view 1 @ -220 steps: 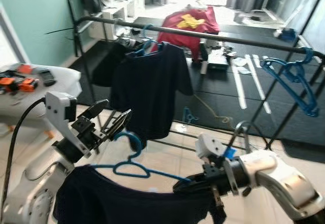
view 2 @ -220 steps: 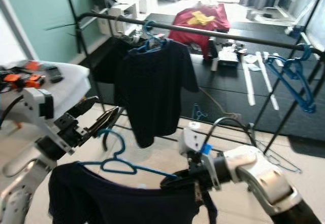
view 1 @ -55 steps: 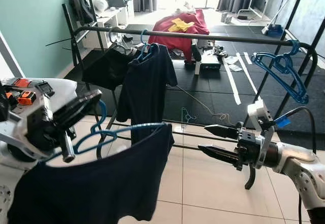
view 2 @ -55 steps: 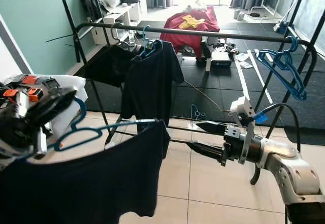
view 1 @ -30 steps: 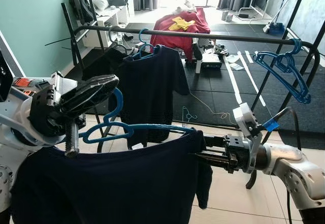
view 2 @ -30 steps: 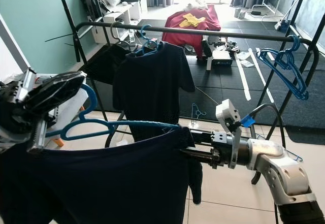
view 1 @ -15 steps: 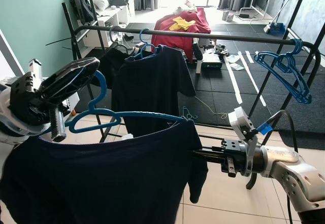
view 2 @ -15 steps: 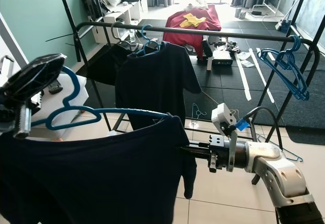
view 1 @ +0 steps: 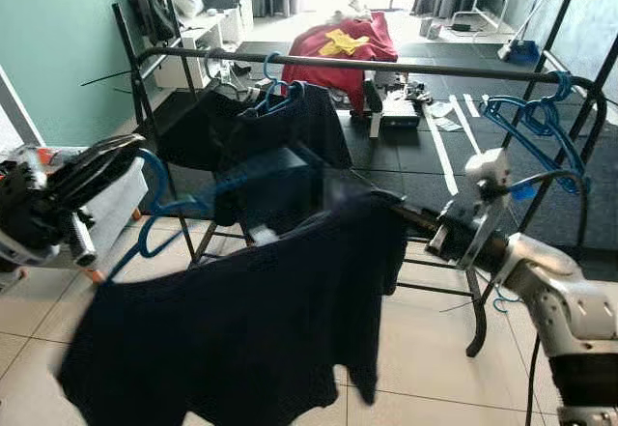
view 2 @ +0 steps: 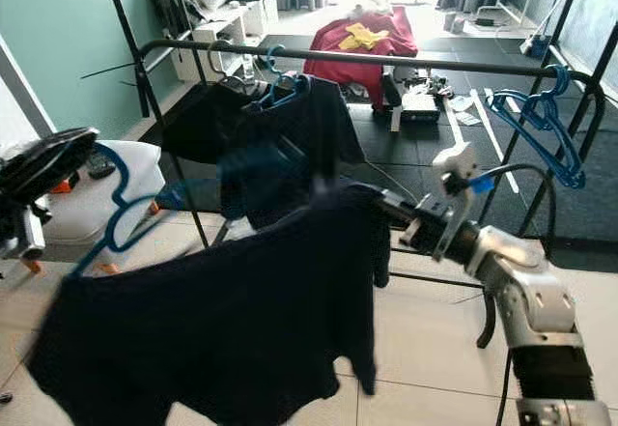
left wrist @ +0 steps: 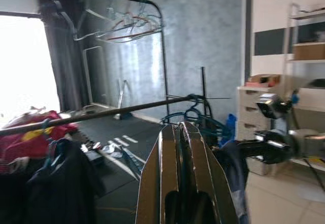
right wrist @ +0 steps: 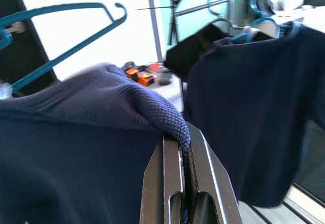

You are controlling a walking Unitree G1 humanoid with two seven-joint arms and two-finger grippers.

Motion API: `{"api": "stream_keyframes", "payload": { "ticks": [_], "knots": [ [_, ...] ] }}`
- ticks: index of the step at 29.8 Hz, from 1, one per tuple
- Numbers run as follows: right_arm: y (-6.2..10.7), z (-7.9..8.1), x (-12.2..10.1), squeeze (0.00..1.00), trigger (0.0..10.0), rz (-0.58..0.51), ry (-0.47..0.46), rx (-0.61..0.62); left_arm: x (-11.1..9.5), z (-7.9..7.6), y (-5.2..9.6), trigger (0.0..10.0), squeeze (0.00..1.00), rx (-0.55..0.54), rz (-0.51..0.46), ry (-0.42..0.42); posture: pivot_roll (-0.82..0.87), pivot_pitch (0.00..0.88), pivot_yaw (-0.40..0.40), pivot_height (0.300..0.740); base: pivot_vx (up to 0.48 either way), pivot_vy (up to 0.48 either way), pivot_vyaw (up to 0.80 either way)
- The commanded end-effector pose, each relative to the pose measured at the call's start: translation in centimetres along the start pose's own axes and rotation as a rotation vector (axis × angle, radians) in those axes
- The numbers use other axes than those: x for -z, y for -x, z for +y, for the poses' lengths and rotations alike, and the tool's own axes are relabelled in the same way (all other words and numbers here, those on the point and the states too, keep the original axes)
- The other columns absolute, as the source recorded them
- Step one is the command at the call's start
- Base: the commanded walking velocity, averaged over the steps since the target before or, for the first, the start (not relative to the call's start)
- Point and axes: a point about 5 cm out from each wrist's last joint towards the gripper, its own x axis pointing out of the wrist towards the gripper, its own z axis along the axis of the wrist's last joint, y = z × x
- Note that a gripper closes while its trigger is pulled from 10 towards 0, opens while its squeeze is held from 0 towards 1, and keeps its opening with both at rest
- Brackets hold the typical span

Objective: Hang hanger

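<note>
Your left gripper (view 1: 92,170) pinches the blue hanger (view 1: 154,215) hook; navy shirt (view 1: 261,329) hangs below it. Right gripper (right wrist: 184,148) clamps its shoulder fabric (rack (view 1: 386,64) beyond fingertips).

Since half a second ago the blue hanger's right end has swung up on the left gripper (view 1: 92,170), while the right gripper (right wrist: 184,148), pinching the navy shirt (view 1: 261,320), has risen toward the rack rail (view 1: 386,63); motion blur suggests it's mid-swing.
</note>
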Motion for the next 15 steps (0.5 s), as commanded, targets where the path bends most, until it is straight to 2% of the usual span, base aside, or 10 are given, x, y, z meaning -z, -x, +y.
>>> {"api": "stream_keyframes", "payload": {
  "ticks": [1, 5, 6, 7, 8, 12, 13, 14, 15],
  "knots": [
    [0.3, -0.3, -0.1, 0.00, 0.0, 0.011, 0.027, 0.027, -0.7, 0.5, 0.2, 0.0, 0.00, -0.033, 0.009, -0.051, -0.11, 0.027, 0.041, 0.740, 0.000, 0.000, 0.00],
    [-0.3, 0.8, 2.1, 0.00, 0.0, 0.132, 0.022, -0.030, -0.9, 0.1, -0.9, 0.0, 0.00, -0.099, -0.110, -0.027, -0.11, 0.026, 0.037, 0.740, 0.000, 0.000, 0.00],
    [-0.5, 1.3, 2.6, 0.00, 0.0, 0.156, 0.022, -0.056, -1.1, -0.1, -1.4, 0.8, 0.00, -0.115, -0.171, -0.002, -0.11, 0.029, 0.036, 0.740, 0.000, 0.000, 0.00],
    [-0.5, 1.3, 2.6, 0.00, 0.0, 0.156, 0.022, -0.056, -1.1, -0.1, -1.4, 0.8, 0.00, -0.115, -0.171, -0.002, -0.11, 0.029, 0.036, 0.740, 0.000, 0.000, 0.00],
    [-0.8, 1.8, 2.9, 0.00, 0.0, 0.163, 0.019, -0.082, -1.2, -0.2, -2.1, 2.5, 0.00, -0.137, -0.229, 0.019, -0.11, 0.029, 0.035, 0.740, 0.000, 0.000, 0.00],
    [-1.1, 2.1, 3.0, 0.00, 0.0, 0.160, 0.017, -0.097, -1.3, -0.2, -2.5, 2.5, 0.00, -0.152, -0.262, 0.031, -0.11, 0.029, 0.036, 0.740, 0.000, 0.000, 0.00],
    [-1.7, 2.9, 3.3, 0.00, 0.0, 0.155, 0.003, -0.129, -0.8, -0.1, -3.6, 6.7, 0.00, -0.212, -0.299, 0.047, -0.11, 0.027, 0.034, 0.740, 0.000, 0.000, 0.00],
    [-1.7, 2.9, 3.3, 0.00, 0.0, 0.155, 0.003, -0.129, -0.8, -0.1, -3.6, 6.7, 0.00, -0.212, -0.299, 0.047, -0.11, 0.027, 0.034, 0.740, 0.000, 0.000, 0.00],
    [-2.7, 4.5, 4.0, 0.00, 0.0, 0.148, -0.024, -0.194, 0.7, 0.2, -5.5, 10.0, 0.00, -0.342, -0.317, 0.092, -0.10, 0.025, 0.034, 0.740, 0.000, 0.000, 0.00]
  ]
}}
